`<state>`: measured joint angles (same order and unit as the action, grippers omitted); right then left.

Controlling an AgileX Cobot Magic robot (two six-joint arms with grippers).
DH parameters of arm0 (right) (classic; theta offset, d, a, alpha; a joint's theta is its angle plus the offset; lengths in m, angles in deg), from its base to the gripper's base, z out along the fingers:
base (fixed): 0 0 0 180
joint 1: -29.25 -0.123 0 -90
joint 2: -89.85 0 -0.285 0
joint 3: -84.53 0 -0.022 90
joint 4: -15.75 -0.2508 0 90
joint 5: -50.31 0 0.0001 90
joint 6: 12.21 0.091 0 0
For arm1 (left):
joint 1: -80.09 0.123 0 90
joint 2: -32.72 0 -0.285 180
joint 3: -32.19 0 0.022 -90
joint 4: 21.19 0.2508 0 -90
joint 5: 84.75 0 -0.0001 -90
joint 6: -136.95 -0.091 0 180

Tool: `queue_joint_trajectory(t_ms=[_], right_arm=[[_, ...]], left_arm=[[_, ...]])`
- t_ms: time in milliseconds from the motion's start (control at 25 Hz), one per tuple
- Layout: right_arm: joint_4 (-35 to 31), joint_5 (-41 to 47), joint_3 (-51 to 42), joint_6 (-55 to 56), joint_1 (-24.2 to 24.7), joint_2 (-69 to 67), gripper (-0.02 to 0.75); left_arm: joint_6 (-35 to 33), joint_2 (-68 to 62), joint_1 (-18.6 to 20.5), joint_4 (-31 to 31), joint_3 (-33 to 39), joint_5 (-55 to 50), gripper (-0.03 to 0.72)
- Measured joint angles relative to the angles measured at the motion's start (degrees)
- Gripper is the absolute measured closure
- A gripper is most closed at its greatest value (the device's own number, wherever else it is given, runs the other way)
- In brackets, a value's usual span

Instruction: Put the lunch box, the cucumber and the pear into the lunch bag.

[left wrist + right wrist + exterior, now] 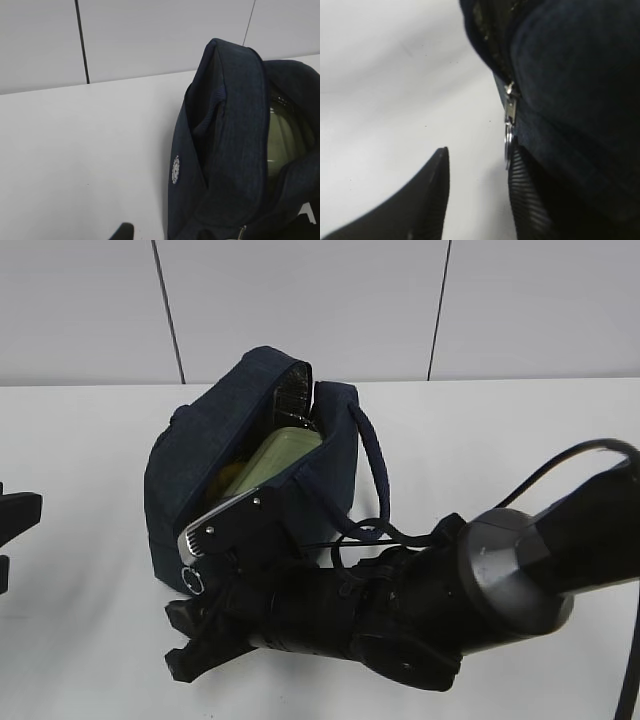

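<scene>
The dark navy lunch bag [200, 455] lies open on the white table [90, 640], also filling the right of the left wrist view as the lunch bag [235, 150]. Inside it sits the lunch box [282, 453] with its sage-green lid, seen too as the lunch box [286, 137]. Beside it shows a bit of the yellow pear [231, 478]. The cucumber is hidden. My right gripper [477, 175] is open at the bag's near corner, and the silver zipper ring [508, 145] hangs at the tip of its right finger, with nothing between the fingers. My left gripper [12, 545] stands open at the far left, apart from the bag.
The bag's padded loop handle [375, 475] drapes over the right arm [420, 610], which crosses the front of the table. A grey panelled wall [320, 310] runs behind. Bare white tabletop lies left of the bag.
</scene>
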<state>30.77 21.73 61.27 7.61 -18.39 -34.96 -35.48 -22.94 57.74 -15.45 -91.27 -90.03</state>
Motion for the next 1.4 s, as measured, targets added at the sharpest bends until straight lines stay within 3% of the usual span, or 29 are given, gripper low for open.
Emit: queue_joint_trajectory(t_ms=[200,1080,1400], right_arm=[[0.0,0.0,0.0,0.0,0.0,0.0,0.51],[-4.43,0.0,0.0,-2.1,0.0,-0.52,0.527],[-4.82,-1.78,0.0,-2.1,0.0,-1.38,0.625]], left_arm=[[0.0,0.0,0.0,0.0,0.0,0.0,0.45],[0.0,0.0,0.0,-0.03,0.0,0.0,0.451],[0.0,0.0,0.0,-0.03,0.0,0.0,0.451]])
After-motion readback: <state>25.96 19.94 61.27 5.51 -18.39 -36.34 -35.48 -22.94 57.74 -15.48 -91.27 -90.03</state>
